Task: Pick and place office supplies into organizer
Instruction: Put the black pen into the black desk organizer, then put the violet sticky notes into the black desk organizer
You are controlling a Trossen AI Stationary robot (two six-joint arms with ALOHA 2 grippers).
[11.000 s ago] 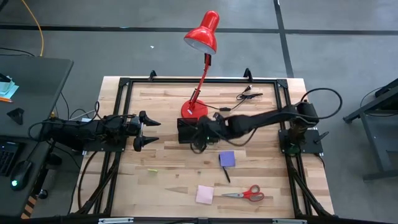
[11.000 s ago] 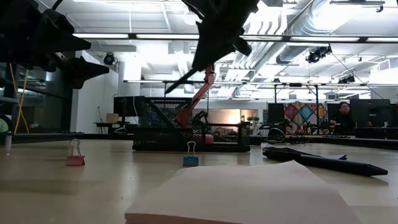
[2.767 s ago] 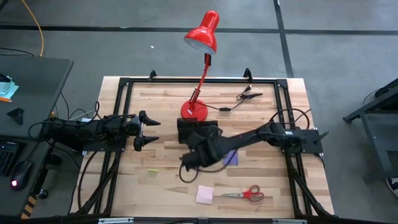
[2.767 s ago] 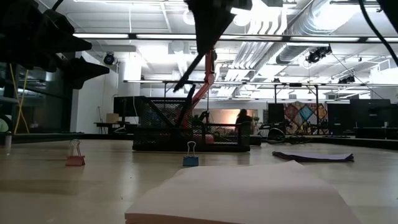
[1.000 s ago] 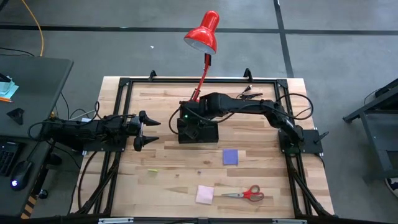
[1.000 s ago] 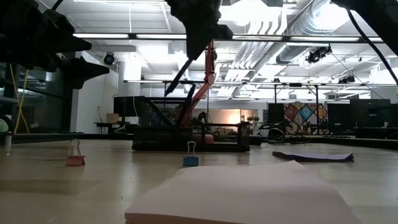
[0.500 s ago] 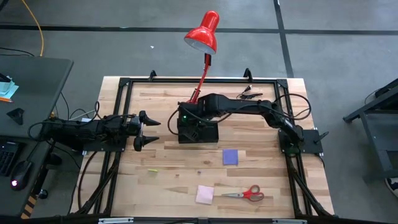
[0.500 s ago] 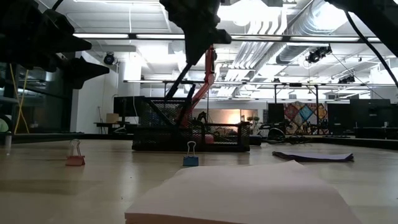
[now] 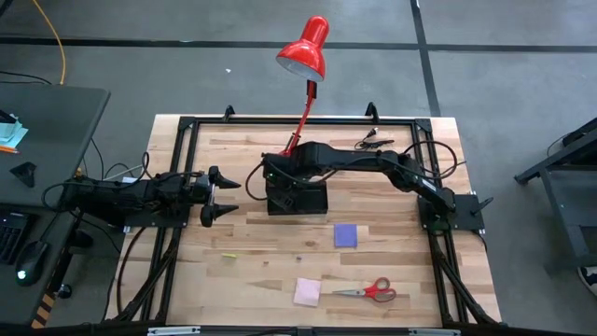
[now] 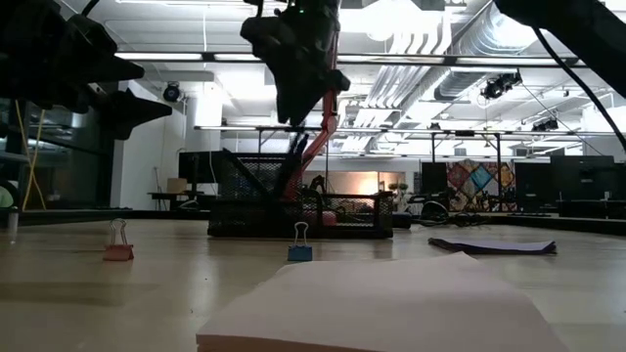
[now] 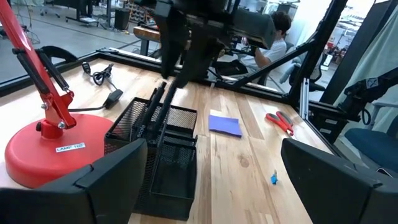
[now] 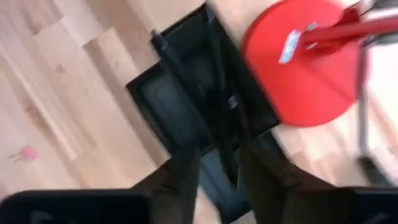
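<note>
Right arm over organizer, shifted slightly leftward since a second ago; fingers now parted.
Right gripper (image 9: 277,180) above the organizer (image 9: 298,197); pen (image 12: 219,134) leaning in its compartment, just below the spread fingers (image 12: 180,177), apparently released. Purple pad (image 9: 345,235), pink pad (image 9: 307,291), scissors (image 9: 371,290) on the surface (image 9: 252,252). Left gripper (image 9: 224,195) idle, fingers spread.

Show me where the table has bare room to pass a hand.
Bare wood, but for a few small items, lies between the left tool and the pink pad, and along the far edge left of the lamp base. Crowded: around the organizer, under the right tool.
</note>
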